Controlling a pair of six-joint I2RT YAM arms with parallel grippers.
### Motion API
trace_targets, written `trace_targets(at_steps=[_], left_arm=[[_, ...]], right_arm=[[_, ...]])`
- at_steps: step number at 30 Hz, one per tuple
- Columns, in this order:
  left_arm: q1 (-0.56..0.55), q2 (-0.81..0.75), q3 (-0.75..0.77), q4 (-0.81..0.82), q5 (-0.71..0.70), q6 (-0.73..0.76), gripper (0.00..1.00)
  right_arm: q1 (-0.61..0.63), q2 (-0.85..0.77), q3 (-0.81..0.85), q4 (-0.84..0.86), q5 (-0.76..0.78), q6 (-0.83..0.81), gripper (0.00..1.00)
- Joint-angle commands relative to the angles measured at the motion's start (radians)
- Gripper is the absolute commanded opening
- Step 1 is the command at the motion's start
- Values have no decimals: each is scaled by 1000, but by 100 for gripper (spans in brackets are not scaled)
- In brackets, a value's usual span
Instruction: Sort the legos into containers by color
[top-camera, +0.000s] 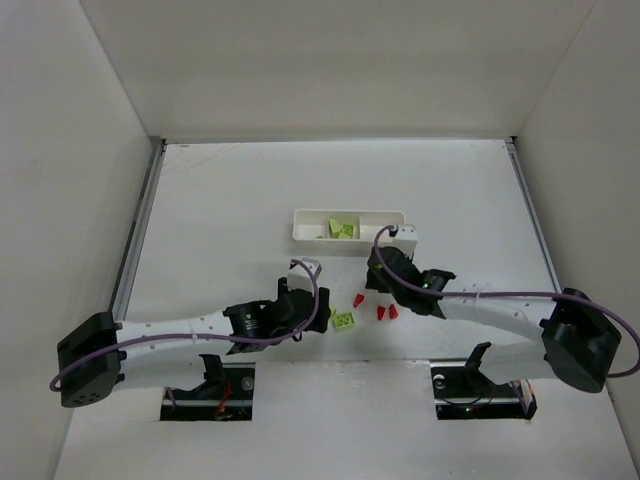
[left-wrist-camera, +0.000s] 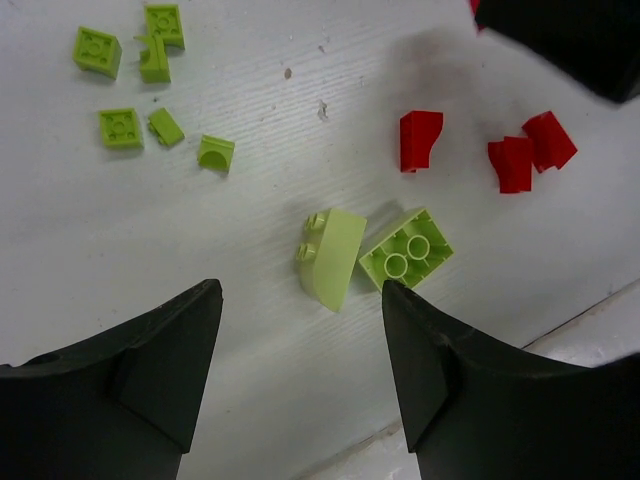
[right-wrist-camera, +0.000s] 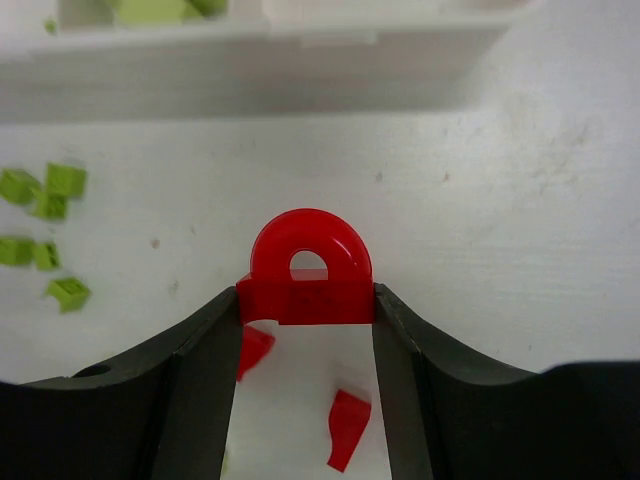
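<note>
- The right gripper (right-wrist-camera: 308, 296) is closed partway on a red arch piece (right-wrist-camera: 310, 252), which is pinched by its flat sides between the jaws, arch upward and clear of the table (right-wrist-camera: 520, 200)
- The tray (right-wrist-camera: 300, 70) lies across the top of the right wrist view, just ahead of the held piece; in the overhead view, lime-green pieces (top-camera: 342, 228) sit in what looks like its middle compartment
- Step in hand, as judged: carry the arch to a compartment with no green in it. Raise it above the near wall before moving forward, centre it over the compartment, then open the jaws low so it does not bounce out
- The left gripper (left-wrist-camera: 300, 290) stands open and empty above two lime-green bricks (left-wrist-camera: 330, 258) at the centre of its view, one lying on its side and touching the other
- Take one brick at a time; straddle the sloped one so that the neighbour is not dragged
- Three loose red pieces (left-wrist-camera: 420, 138) lie at the upper right of that view, and a green cluster (left-wrist-camera: 120, 128) at the upper left
</note>
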Motion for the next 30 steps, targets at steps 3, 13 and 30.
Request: trace_targets(at_steps=[3,13,30], left_arm=[[-12,45,-13,78,-20,-6,62],[-43,73,-27,116,-20,-26,58],[-44,205,-29,190,-12,-12,50]], right_arm=[[-128,-7,134,70,4,-162,34],[-304,224,315,190,-64,-297,37],[-254,108,208,208,-45,-291,61]])
